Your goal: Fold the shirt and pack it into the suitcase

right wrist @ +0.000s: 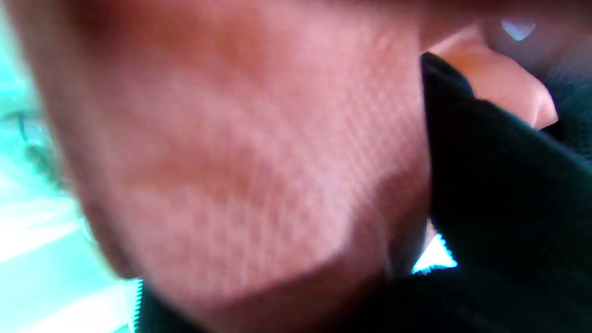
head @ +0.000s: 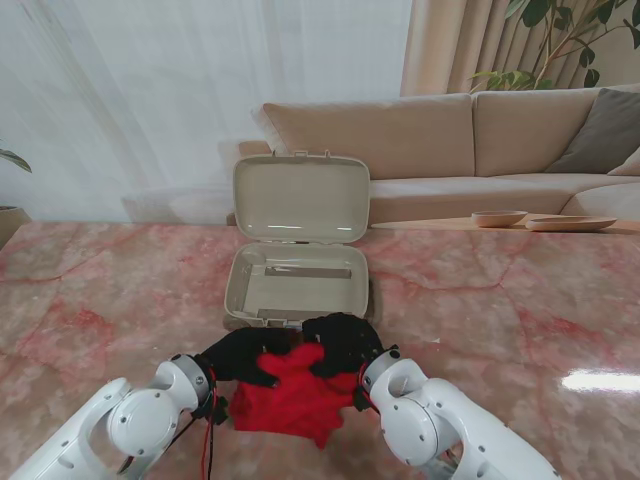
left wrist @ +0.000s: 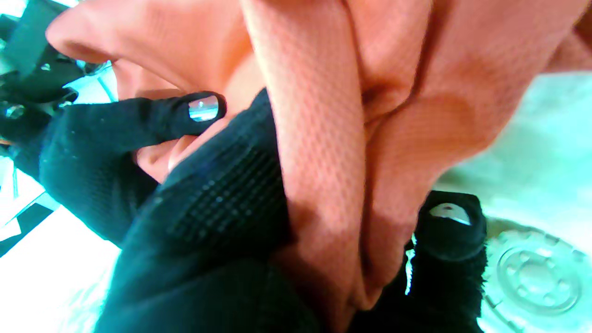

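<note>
Fingers (left wrist: 203, 108) pinch shirt (left wrist: 323, 138); suitcase (head: 297, 285) in stand and left wrist views

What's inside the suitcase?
The open suitcase looks empty, just its bare pale bottom. The red shirt is outside it, held above the table, nearer to me. The hands hide its nearest edge.

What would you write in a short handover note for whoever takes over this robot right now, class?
Left hand: shut on the bunched red fabric shirt.
Right hand: shut on the same shirt; both wrist views show cloth between the fingers.
Beige hard-shell suitcase: open on the pink marble table, just beyond the hands, no clothing inside.
Done: shirt gathered and gripped; how neatly it is folded cannot be judged.
Left: move it into the suitcase, release.
</note>
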Controlling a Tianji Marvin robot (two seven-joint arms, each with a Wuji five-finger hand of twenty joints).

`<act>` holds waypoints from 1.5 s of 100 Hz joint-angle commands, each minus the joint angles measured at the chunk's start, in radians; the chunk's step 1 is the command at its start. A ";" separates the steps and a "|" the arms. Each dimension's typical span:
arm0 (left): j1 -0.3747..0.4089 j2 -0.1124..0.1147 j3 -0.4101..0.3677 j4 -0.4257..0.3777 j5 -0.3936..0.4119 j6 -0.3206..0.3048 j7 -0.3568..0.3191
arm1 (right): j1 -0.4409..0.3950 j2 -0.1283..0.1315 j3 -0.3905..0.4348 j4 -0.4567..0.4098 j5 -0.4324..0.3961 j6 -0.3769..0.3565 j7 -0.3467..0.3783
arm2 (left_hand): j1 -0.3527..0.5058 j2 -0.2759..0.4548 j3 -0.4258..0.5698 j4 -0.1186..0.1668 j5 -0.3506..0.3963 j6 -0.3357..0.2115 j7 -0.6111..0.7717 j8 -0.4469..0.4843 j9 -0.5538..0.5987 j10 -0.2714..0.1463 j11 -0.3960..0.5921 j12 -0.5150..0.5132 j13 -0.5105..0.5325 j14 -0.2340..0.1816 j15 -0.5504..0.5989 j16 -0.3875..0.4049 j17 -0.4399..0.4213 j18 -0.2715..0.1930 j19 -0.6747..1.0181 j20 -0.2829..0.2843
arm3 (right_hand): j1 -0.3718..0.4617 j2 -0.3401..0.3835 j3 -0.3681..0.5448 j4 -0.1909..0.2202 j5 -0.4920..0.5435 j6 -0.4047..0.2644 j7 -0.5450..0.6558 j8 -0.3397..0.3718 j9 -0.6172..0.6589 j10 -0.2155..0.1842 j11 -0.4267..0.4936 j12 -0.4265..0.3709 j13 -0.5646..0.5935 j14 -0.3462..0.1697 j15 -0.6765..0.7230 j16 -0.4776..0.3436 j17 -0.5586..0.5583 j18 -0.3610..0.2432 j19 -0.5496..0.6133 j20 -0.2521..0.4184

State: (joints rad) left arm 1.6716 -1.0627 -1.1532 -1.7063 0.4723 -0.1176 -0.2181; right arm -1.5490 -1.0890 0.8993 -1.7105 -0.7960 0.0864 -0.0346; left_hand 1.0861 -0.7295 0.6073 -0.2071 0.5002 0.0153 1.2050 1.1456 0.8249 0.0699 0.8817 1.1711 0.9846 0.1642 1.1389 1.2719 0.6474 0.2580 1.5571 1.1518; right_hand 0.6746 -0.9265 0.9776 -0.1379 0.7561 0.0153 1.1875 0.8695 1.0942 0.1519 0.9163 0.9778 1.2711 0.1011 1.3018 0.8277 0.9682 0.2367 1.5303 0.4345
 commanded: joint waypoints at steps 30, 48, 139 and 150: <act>-0.041 -0.004 -0.036 -0.096 -0.026 0.053 -0.017 | 0.013 -0.014 0.048 -0.035 -0.026 0.005 -0.040 | 0.099 0.046 0.106 0.055 0.032 -0.013 0.041 0.025 0.029 -0.020 0.047 0.016 0.038 -0.010 0.051 0.005 0.023 0.010 0.075 0.018 | 0.100 0.003 0.164 0.127 0.044 -0.051 0.057 0.024 0.044 -0.012 0.057 0.036 0.040 -0.029 0.039 0.026 -0.026 0.051 -0.365 -0.481; -0.059 -0.006 -0.050 -0.127 -0.060 0.080 -0.032 | 0.031 -0.018 0.065 -0.051 -0.026 0.011 -0.043 | 0.101 0.050 0.099 0.056 0.027 -0.011 0.039 0.023 0.027 -0.018 0.045 0.018 0.037 -0.012 0.050 0.006 0.022 0.009 0.076 0.017 | 0.100 0.004 0.166 0.128 0.044 -0.050 0.056 0.025 0.043 -0.013 0.056 0.039 0.040 -0.029 0.039 0.027 -0.026 0.054 -0.367 -0.481; -0.242 -0.050 0.002 -0.037 -0.158 0.199 0.065 | 0.224 -0.029 0.064 0.000 0.042 0.044 0.020 | 0.109 0.062 0.069 0.060 0.019 -0.011 0.036 0.018 0.023 -0.018 0.030 0.029 0.028 -0.012 0.040 0.012 0.020 0.009 0.073 0.015 | 0.102 0.022 0.150 0.142 0.033 -0.058 0.050 0.045 0.024 -0.017 0.057 0.059 0.039 -0.021 0.023 0.023 0.088 -0.061 0.175 0.194; -0.268 -0.058 0.020 -0.002 -0.165 0.211 0.088 | 0.269 -0.032 0.047 0.037 0.065 0.040 0.033 | 0.110 0.062 0.068 0.060 0.019 -0.011 0.036 0.018 0.023 -0.019 0.029 0.030 0.028 -0.011 0.039 0.012 0.019 0.010 0.072 0.015 | 0.103 0.032 0.144 0.148 0.027 -0.061 0.051 0.052 0.012 -0.020 0.062 0.067 0.034 -0.018 0.017 0.023 0.050 -0.069 0.240 0.195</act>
State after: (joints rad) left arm 1.4208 -1.1094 -1.1426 -1.7337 0.3112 0.0816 -0.1480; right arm -1.3103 -1.1156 0.9487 -1.7012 -0.7472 0.1242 -0.0174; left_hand 1.0977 -0.7288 0.6074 -0.1987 0.5003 0.0153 1.2044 1.1453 0.8249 0.0818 0.8818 1.1803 0.9849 0.1646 1.1497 1.2826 0.6486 0.2584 1.5580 1.1518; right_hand 0.6747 -0.9357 0.9864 -0.1170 0.7650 0.0142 1.1885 0.8936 1.0946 0.1533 0.9167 1.0115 1.2711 0.1022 1.3106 0.8310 0.9794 0.2099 1.6966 0.6630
